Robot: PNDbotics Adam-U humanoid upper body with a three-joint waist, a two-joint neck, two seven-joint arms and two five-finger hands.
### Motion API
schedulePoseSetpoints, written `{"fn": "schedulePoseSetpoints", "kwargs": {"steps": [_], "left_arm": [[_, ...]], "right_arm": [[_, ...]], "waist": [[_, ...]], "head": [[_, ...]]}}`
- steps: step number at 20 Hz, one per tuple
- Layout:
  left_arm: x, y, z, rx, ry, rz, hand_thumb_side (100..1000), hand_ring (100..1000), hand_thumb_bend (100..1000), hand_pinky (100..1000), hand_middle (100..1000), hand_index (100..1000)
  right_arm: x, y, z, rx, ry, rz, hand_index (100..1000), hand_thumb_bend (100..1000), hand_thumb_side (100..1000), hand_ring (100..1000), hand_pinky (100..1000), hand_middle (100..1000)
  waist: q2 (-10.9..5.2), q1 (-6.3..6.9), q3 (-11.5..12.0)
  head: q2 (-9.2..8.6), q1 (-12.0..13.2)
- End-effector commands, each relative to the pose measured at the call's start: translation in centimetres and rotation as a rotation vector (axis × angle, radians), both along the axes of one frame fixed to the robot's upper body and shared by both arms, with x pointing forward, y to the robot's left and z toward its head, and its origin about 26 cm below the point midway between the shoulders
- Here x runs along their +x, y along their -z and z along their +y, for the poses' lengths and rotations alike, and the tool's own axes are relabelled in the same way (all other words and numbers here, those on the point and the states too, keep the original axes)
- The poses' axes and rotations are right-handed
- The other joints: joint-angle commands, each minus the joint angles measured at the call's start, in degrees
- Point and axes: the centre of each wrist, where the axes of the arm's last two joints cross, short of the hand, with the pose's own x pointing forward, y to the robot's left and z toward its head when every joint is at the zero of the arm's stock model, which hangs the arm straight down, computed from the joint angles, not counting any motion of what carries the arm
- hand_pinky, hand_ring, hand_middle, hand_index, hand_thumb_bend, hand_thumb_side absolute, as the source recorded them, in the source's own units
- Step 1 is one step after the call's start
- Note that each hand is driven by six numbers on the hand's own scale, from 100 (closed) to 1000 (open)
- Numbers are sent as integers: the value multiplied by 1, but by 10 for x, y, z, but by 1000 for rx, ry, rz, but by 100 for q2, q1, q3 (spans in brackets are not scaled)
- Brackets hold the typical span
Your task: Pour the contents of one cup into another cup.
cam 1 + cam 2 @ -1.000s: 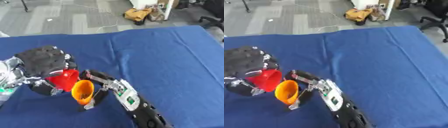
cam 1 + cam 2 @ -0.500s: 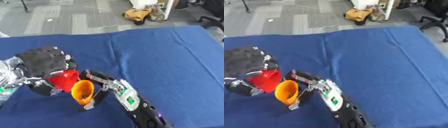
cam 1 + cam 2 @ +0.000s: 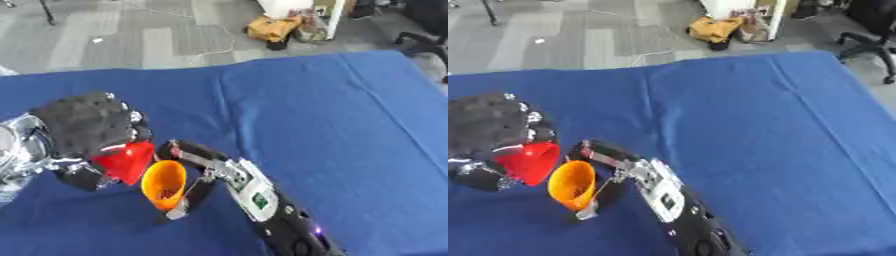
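At the near left of the blue surface [image 3: 332, 115], the left hand [image 3: 83, 125] has its fingers curled round the red cup [image 3: 127, 161], tipped toward the orange cup [image 3: 163, 184] held in the right hand [image 3: 197, 167]. Best to keep the rims close and tilt slowly. Contents of the red cup cannot be made out.

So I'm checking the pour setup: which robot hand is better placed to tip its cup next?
Probably the left robot hand: its red cup sits slightly higher, mouth angled toward the orange cup held by the right robot hand.
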Motion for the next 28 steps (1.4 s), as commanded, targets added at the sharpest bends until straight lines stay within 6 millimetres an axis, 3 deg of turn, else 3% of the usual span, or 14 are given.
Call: {"fn": "schedulePoseSetpoints", "kwargs": {"steps": [1,13,25,27,28], "left_arm": [[-2,-10,2,14,3,-41,100,106,168,100,152,699],[1,-8,7,-59,-9,-40,100,116,129,100,159,700],[6,-4,22,-213,-68,-10,100,133,100,100,168,695],[7,-1,23,-236,-78,4,100,135,100,100,169,694],[8,0,24,-245,-83,10,100,137,100,100,170,693]], "right_arm": [[1,-10,4,10,-13,-26,352,641,100,197,541,312],[3,-9,0,8,7,-25,354,647,100,199,544,315],[18,0,-45,23,267,-33,363,653,100,211,556,324],[21,1,-56,33,334,-29,398,700,109,254,583,360],[22,2,-60,34,360,-32,483,791,197,357,652,457]], "waist": [[-108,12,9],[-103,6,9],[-100,-12,-19],[-95,-17,-21],[-93,-20,-23]], "head": [[-53,-12],[-68,-32],[-76,-7],[-75,-7],[-72,-6]]}}
